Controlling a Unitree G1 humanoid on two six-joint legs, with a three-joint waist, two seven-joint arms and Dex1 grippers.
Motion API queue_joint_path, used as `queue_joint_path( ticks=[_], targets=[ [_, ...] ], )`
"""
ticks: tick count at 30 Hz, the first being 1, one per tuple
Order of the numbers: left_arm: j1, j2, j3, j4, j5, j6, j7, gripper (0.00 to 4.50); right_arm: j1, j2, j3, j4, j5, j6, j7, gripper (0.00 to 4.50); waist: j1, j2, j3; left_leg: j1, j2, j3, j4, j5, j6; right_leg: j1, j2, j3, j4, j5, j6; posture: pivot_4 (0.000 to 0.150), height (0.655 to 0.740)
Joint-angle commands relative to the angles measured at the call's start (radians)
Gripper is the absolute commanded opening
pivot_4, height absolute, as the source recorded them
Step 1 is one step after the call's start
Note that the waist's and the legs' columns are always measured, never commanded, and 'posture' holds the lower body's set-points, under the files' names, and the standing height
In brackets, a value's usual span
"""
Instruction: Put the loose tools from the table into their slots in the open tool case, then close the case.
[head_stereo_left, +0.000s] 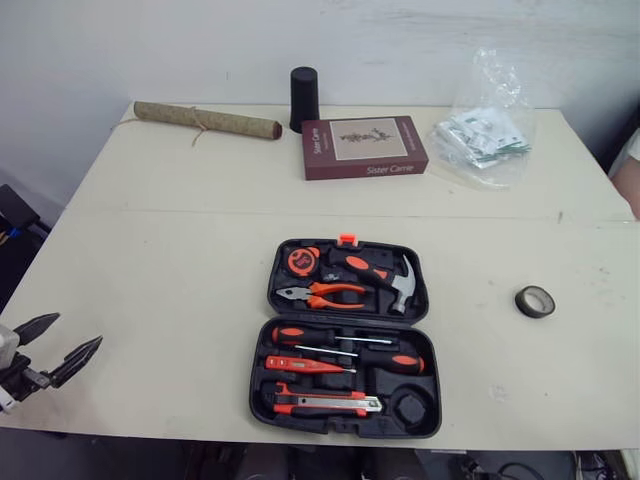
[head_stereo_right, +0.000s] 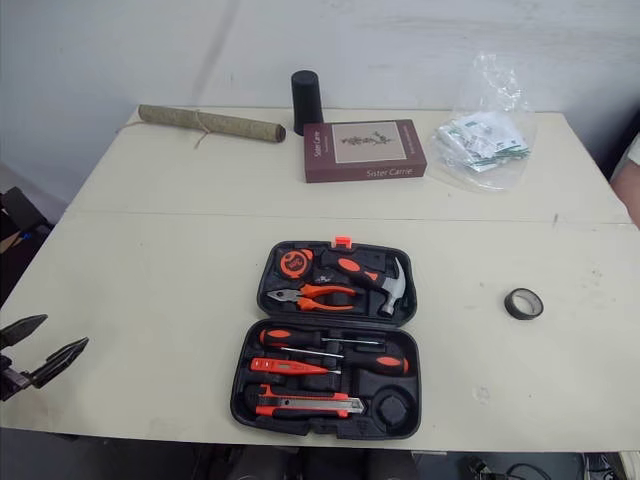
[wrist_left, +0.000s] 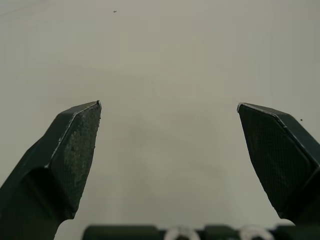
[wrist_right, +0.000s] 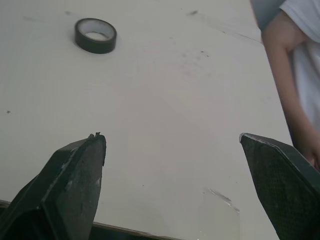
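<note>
The pale table (head_stereo_left: 180, 260) carries the open tool case (head_stereo_left: 258, 395) near its front edge, both halves lying flat. Hammer, pliers, screwdrivers and knife look seated, and one round slot in the case's near right corner looks empty. Beyond the case lie a crumpled plastic bag (head_stereo_left: 485, 135), a maroon book (head_stereo_left: 365, 147), a rolled mat (head_stereo_left: 207, 121) and a black cylinder (head_stereo_left: 304, 98), none of them tools. A person's arm (wrist_right: 287, 75) shows far to the case's right. The left gripper (head_stereo_left: 78, 330) hangs well to the case's left, fingers spread wide and holding nothing. The right gripper (wrist_right: 170, 136) is equally wide and empty, on the case's right. The one loose item, the tape roll (head_stereo_left: 535, 301), lies flat well to the case's right, about level with its hinge. Lying so low, the ring could skid or flip under a shallow pinch, perhaps toward the person. If it sits proud of its slot, the lid probably will not latch.
</note>
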Motion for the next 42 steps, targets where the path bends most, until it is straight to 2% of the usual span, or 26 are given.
queue_joint_path(
  ticks=[1, 4, 5, 6, 8, 11, 14, 16, 20, 21, 24, 25, 31, 42],
  targets=[
    [-0.036, 0.019, -0.029, -0.108, -0.039, 0.043, -0.015, 4.43, -0.046, -0.032, 0.063, -0.139, 0.005, 0.111, -0.091, 4.50, -0.005, 0.000, 0.000, 0.000, 0.000, 0.000, 0.000, 0.001, -0.001, 0.000, 0.000, 0.000, 0.001, 0.000, 0.000, 0.150, 0.7400],
    [-0.078, 0.015, -0.117, -0.272, -0.073, 0.116, -0.023, 4.43, -0.107, -0.104, 0.115, -0.250, 0.012, 0.271, -0.181, 4.50, -0.016, 0.002, 0.001, 0.000, 0.000, 0.000, -0.001, 0.001, -0.001, -0.001, 0.000, 0.000, 0.001, 0.000, 0.000, 0.150, 0.7400],
    [-0.100, 0.011, -0.144, -0.328, -0.092, 0.147, -0.013, 4.43, -0.121, -0.130, 0.134, -0.291, 0.028, 0.304, -0.166, 4.50, -0.023, 0.005, 0.002, -0.001, 0.000, 0.001, -0.001, 0.001, -0.002, -0.002, 0.000, 0.001, 0.001, 0.001, 0.001, 0.150, 0.7400],
    [-0.129, 0.009, -0.178, -0.384, -0.099, 0.164, -0.006, 4.43, -0.132, -0.167, 0.155, -0.329, 0.032, 0.358, -0.159, 4.50, -0.023, 0.005, 0.002, -0.002, -0.001, 0.001, -0.001, 0.001, -0.001, -0.003, 0.000, 0.001, 0.002, 0.009, 0.016, 0.150, 0.7400],
    [-0.181, 0.003, -0.240, -0.474, -0.104, 0.197, 0.011, 4.43, -0.156, -0.246, 0.195, -0.381, 0.018, 0.485, -0.178, 4.50, -0.024, 0.005, 0.001, -0.004, -0.001, 0.001, -0.001, 0.003, -0.002, -0.006, 0.000, 0.001, 0.002, 0.010, 0.018, 0.150, 0.7400],
    [-0.274, 0.001, -0.363, -0.605, -0.142, 0.275, 0.011, 4.43, -0.217, -0.406, 0.259, -0.454, 0.043, 0.628, -0.108, 4.50, -0.023, 0.004, 0.002, -0.012, 0.000, 0.003, -0.001, 0.010, -0.003, -0.014, 0.002, 0.001, 0.005, 0.010, 0.019, 0.150, 0.7400],
    [-0.345, -0.003, -0.455, -0.682, -0.179, 0.349, 0.012, 4.43, -0.274, -0.564, 0.327, -0.482, 0.053, 0.769, -0.026, 4.50, -0.023, 0.003, 0.003, -0.012, 0.000, 0.005, 0.001, 0.011, -0.001, -0.014, 0.004, 0.002, 0.007, 0.011, 0.020, 0.150, 0.7400],
    [-0.374, -0.001, -0.499, -0.703, -0.193, 0.381, -0.002, 4.43, -0.307, -0.678, 0.418, -0.473, -0.014, 0.819, -0.006, 4.50, -0.025, 0.002, 0.003, -0.012, 0.000, 0.006, 0.003, 0.012, 0.000, -0.014, 0.005, 0.003, 0.009, 0.011, 0.020, 0.150, 0.7400],
    [-0.410, -0.023, -0.586, -0.737, -0.225, 0.425, -0.030, 4.43, -0.453, -0.797, 0.623, -0.451, -0.039, 0.870, 0.045, 4.50, -0.024, -0.004, 0.006, -0.011, 0.000, 0.006, 0.004, 0.013, 0.000, -0.015, 0.005, 0.003, 0.011, 0.011, 0.021, 0.150, 0.7400],
    [-0.416, -0.029, -0.599, -0.740, -0.223, 0.425, -0.032, 4.43, -0.480, -0.810, 0.657, -0.446, -0.051, 0.877, 0.053, 4.50, -0.024, -0.004, 0.006, -0.012, 0.000, 0.006, 0.004, 0.013, 0.000, -0.015, 0.005, 0.004, 0.011, 0.011, 0.021, 0.150, 0.7400],
    [-0.430, -0.058, -0.635, -0.745, -0.219, 0.414, -0.049, 4.50, -0.594, -0.810, 0.778, -0.415, -0.106, 0.857, 0.061, 3.66, -0.019, -0.005, 0.007, -0.013, 0.000, 0.006, 0.004, 0.014, -0.001, -0.016, 0.005, 0.003, 0.010, 0.011, 0.021, 0.150, 0.7400],
    [-0.435, -0.068, -0.648, -0.746, -0.217, 0.412, -0.051, 4.50, -0.645, -0.794, 0.818, -0.398, -0.128, 0.848, 0.053, 3.23, -0.018, -0.005, 0.007, -0.013, 0.000, 0.006, 0.005, 0.014, -0.001, -0.016, 0.005, 0.003, 0.010, 0.011, 0.021, 0.150, 0.7400],
    [-0.450, -0.110, -0.692, -0.766, -0.207, 0.414, -0.043, 4.50, -0.888, -0.734, 1.029, -0.278, -0.288, 0.786, 0.085, 3.23, -0.022, -0.005, 0.008, -0.014, 0.000, 0.006, 0.009, 0.014, -0.001, -0.015, 0.005, 0.004, 0.011, 0.011, 0.021, 0.150, 0.7400],
    [-0.446, -0.139, -0.710, -0.794, -0.204, 0.400, -0.036, 4.50, -1.137, -0.589, 1.221, -0.070, -0.477, 0.709, 0.145, 3.23, -0.024, -0.005, 0.008, -0.014, 0.000, 0.007, 0.012, 0.014, -0.002, -0.016, 0.006, 0.004, 0.013, 0.011, 0.021, 0.150, 0.7400]
  ],
)
